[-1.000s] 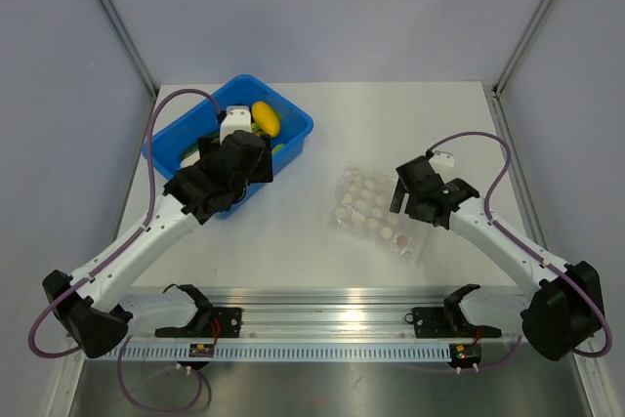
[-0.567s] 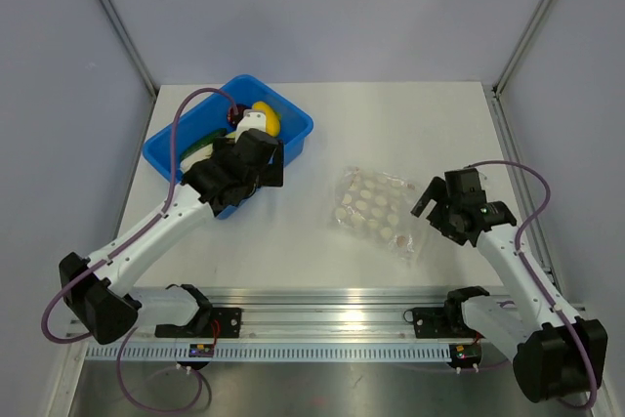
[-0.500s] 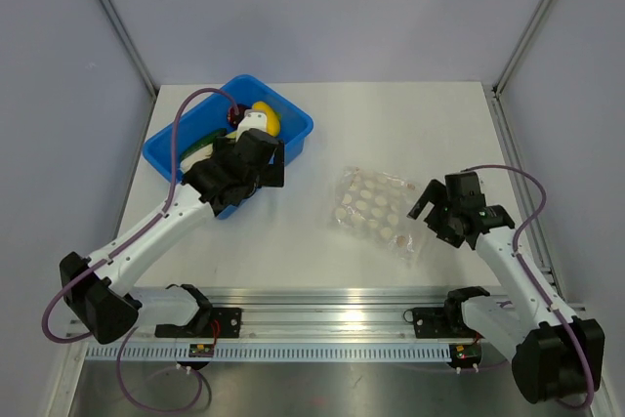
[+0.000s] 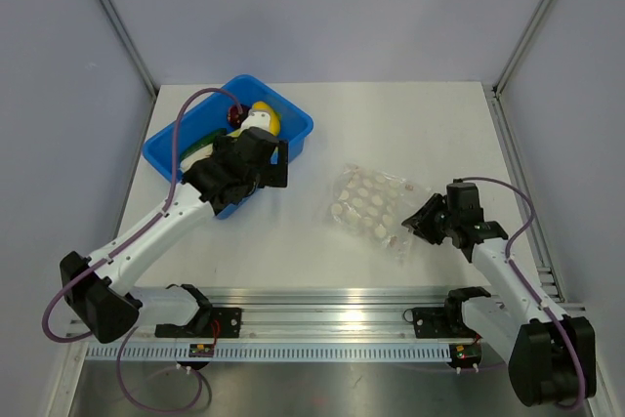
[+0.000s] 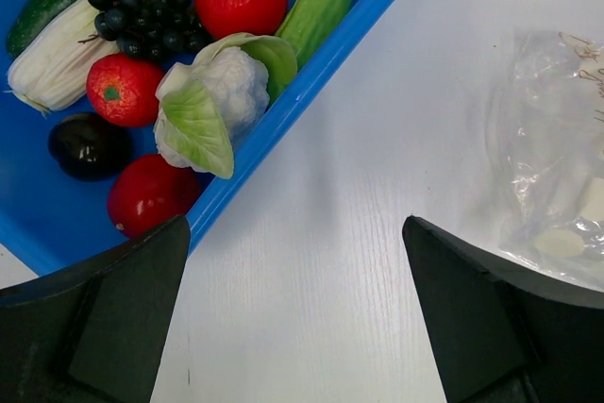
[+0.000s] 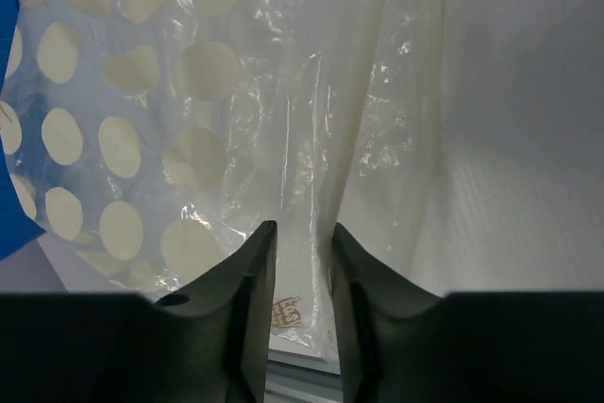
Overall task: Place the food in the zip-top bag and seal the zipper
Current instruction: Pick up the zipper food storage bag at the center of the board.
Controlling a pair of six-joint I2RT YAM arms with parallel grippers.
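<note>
right gripper (image 6: 301,261) pinches the zip-top bag's (image 4: 376,204) edge, opening it; left gripper (image 5: 297,318), spread and empty, must next go to the bag to help open it.

I see open white tabletop (image 4: 312,212) between the blue tub (image 4: 293,144) and the zip-top bag (image 4: 376,204). The tub's near wall stands before the cauliflower (image 5: 212,101); my left arm (image 4: 229,175) overhangs the tub.

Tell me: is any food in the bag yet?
Empty. The zip-top bag lies flat on the table; cauliflower and tomatoes sit in the blue tub.
</note>
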